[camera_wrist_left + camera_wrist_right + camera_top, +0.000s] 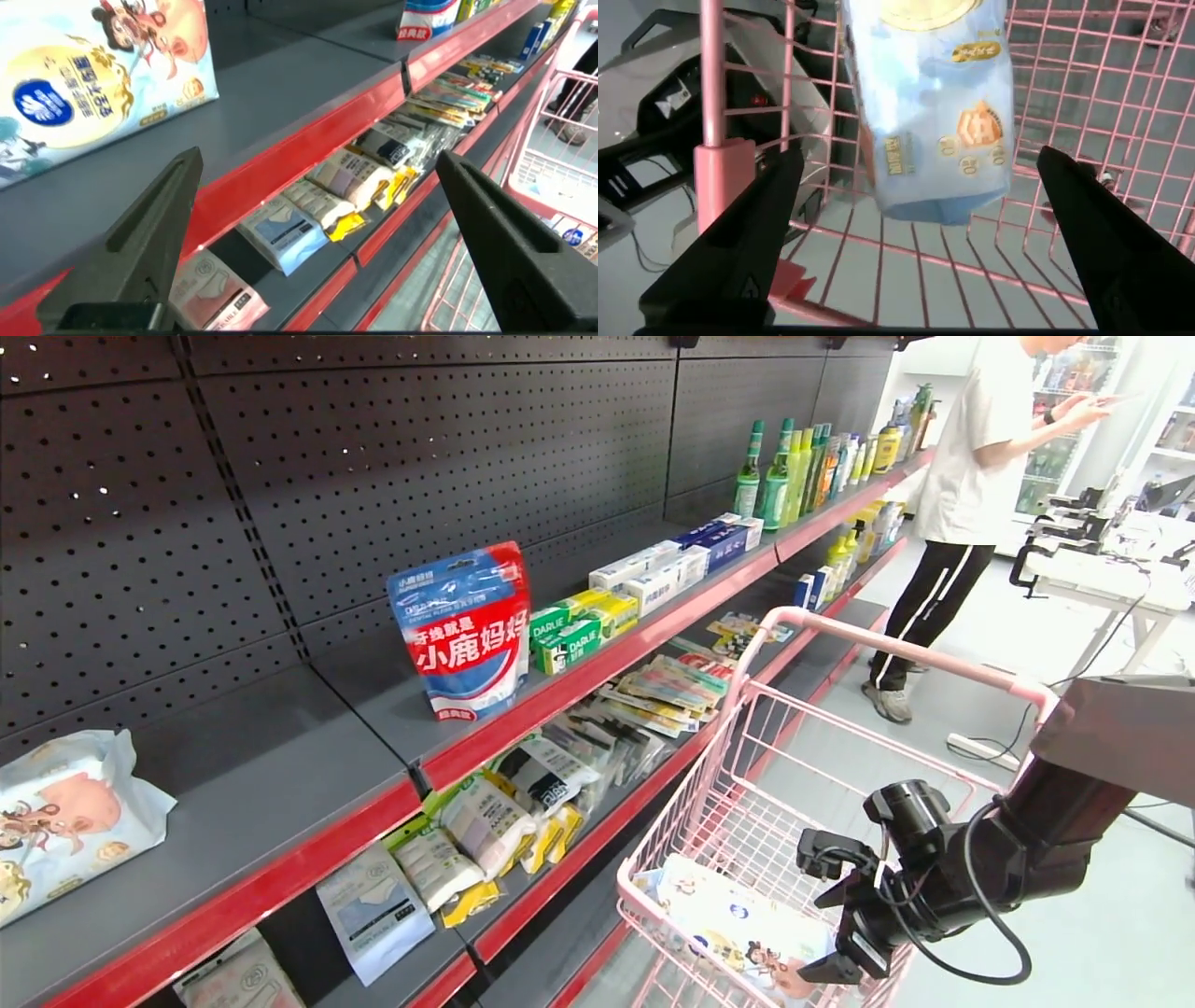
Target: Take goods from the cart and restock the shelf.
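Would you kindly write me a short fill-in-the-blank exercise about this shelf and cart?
1. The cart has a ____ frame.
2. The right gripper hangs over the cart and is ____, not shut.
3. The red and blue pouch stands on the ____.
Missing words: pink; open; shelf.

The right arm (1018, 859) slants forward and down, the right claw (829, 922) spread wide; the left claw (318, 157) gapes equally wide.
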You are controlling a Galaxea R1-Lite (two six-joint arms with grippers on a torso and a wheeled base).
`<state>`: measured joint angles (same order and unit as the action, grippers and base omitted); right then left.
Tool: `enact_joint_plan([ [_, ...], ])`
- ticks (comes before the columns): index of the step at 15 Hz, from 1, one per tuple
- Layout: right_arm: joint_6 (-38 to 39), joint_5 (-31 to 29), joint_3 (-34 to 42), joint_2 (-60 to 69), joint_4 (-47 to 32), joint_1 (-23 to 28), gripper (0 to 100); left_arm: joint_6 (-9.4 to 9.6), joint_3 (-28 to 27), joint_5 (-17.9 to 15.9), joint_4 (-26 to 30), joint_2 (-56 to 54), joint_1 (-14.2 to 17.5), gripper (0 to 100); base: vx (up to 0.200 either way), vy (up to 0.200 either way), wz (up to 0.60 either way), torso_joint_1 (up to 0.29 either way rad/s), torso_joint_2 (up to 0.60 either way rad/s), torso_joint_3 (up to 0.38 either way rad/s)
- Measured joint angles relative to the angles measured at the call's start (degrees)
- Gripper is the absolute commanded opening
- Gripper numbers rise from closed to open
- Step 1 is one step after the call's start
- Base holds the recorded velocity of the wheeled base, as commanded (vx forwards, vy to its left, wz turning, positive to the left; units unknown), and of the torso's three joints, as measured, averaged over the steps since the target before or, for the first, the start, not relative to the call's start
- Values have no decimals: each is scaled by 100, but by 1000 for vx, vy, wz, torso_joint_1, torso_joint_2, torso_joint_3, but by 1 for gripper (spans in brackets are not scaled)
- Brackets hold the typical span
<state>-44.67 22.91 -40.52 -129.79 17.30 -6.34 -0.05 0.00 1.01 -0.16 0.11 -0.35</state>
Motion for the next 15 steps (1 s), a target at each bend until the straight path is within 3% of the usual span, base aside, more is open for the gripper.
enact_joint_plan([
  [15, -62, 41, -413, -413, 7, -24, 100, 5, 0, 2, 6, 0, 0, 100, 0, 0, 0, -50, 131, 76],
])
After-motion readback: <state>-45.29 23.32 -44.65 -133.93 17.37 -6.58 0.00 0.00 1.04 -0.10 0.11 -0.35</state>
